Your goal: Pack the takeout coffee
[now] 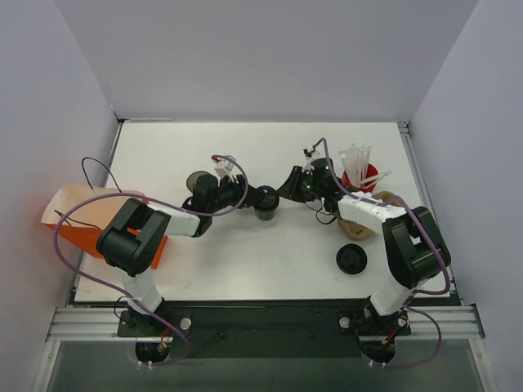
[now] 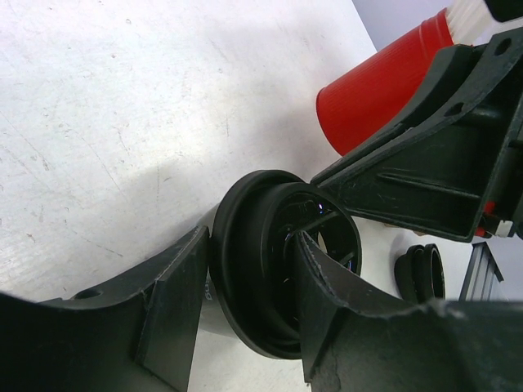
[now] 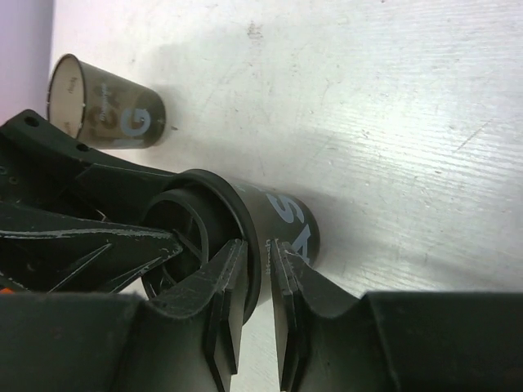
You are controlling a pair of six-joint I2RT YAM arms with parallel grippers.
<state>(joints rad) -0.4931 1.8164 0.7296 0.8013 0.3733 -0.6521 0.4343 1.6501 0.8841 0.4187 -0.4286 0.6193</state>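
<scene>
Gripping the coffee (image 1: 266, 209) by its lid, one finger over the top and one on the cup side, my left end effector (image 2: 249, 286) holds it near the middle of the table (image 1: 245, 269). I judge this hold is meant to stop the cup turning or tipping while my right end effector (image 3: 255, 302) works at the top. Its jaws stand nearly together across the lid's rim, one finger on the lid-top side and the other on the cup side. Whether they pinch the rim or sit just clear of it I cannot tell. To me this looks like seating or checking the lid before packing.

The coffee stands upright: long axis vertical, lid up, base toward the table. I cannot tell whether the base rests on the table or hangs just above it. My two end effectors come at it from opposite sides, left and right.

The orange bag (image 1: 78, 214) lies at the table's left edge, well apart. That is probably where the coffee goes, so the carry would be leftward with the cup kept upright.
</scene>
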